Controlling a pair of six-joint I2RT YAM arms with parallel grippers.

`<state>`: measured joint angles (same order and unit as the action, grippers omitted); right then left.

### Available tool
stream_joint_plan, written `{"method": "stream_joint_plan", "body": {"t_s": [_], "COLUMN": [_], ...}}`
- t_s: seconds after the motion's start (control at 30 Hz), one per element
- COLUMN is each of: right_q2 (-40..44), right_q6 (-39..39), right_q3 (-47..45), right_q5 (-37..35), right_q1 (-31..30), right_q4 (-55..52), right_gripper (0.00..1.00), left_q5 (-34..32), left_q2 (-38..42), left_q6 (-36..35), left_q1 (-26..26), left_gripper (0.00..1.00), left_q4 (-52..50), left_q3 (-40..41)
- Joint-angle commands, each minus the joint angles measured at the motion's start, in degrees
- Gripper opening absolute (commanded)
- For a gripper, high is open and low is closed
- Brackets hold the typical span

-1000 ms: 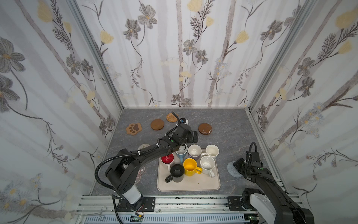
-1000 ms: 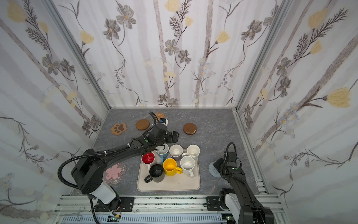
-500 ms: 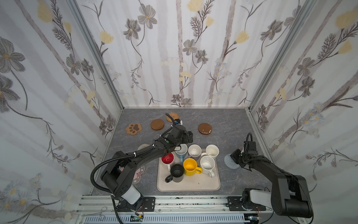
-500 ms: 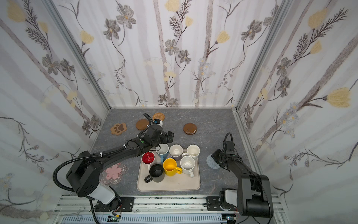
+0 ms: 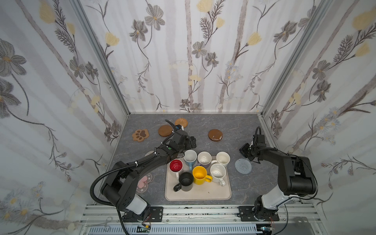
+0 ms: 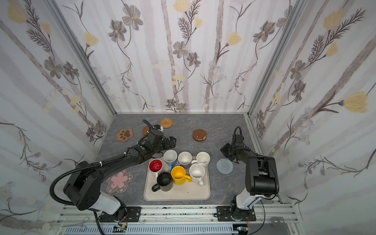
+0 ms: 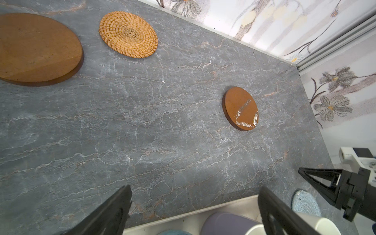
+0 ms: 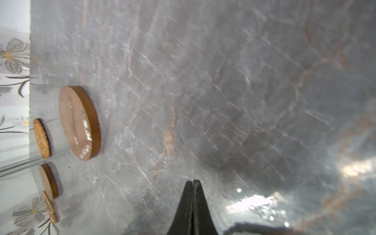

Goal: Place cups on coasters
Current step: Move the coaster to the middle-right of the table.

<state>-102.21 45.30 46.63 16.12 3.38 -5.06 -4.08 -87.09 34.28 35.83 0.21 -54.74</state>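
Note:
Seven cups stand together on the beige tray (image 5: pixel 198 193): red-inside (image 5: pixel 176 165), light blue (image 5: pixel 190 157), lavender (image 5: pixel 204 158), two cream (image 5: pixel 223 158) (image 5: pixel 218 172), yellow (image 5: pixel 200 175) and black (image 5: pixel 186 181). No cup is on a coaster. The paw (image 5: pixel 140 135), wooden (image 5: pixel 165 130), rattan (image 5: pixel 181 122) and glossy brown (image 5: pixel 215 135) coasters lie at the back, with the grey knitted one (image 5: pixel 243 166) right of the tray and the pink blossom one (image 6: pixel 119 181) left of it. My left gripper (image 7: pixel 195 189) hangs open and empty behind the tray's far edge. My right gripper (image 8: pixel 192 181) is shut and empty, just behind the grey coaster.
A whitish coaster (image 5: pixel 149 153) is mostly hidden under my left arm. The patterned walls close in the back and both sides. The metal rail (image 5: pixel 203 211) runs along the front edge. Bare grey tabletop lies between the back coasters and the tray.
My right gripper has lifted off the grey knitted coaster and moved back; the coaster sits slightly farther back. The left gripper has drifted a little to the left, still open.

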Motion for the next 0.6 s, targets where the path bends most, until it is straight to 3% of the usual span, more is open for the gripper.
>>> {"method": "stream_joint_plan", "body": {"t_s": [0.0,0.23,0.57], "right_q2": [0.6,8.7,21.9], "right_q6": [-2.1,-5.6,-7.5], "right_q3": [3.0,3.5,-12.6], "right_q5": [-0.3,-3.8,-5.9], "right_q1": [0.1,0.0,-0.8], "right_q4": [-0.2,-7.3,-9.3], "right_gripper": [0.00,0.00,0.00], "left_q5": [0.8,-1.7,-1.6], "left_q2": [0.9,-0.3,-1.9], "left_q6": [0.4,-0.8,-0.7], "left_q1": [-0.4,-0.5,-0.5], "left_gripper": [1.00,1.00,1.00], "left_q4": [0.8,0.8,0.9], "left_q3": [0.3,-0.7,-1.7]}}
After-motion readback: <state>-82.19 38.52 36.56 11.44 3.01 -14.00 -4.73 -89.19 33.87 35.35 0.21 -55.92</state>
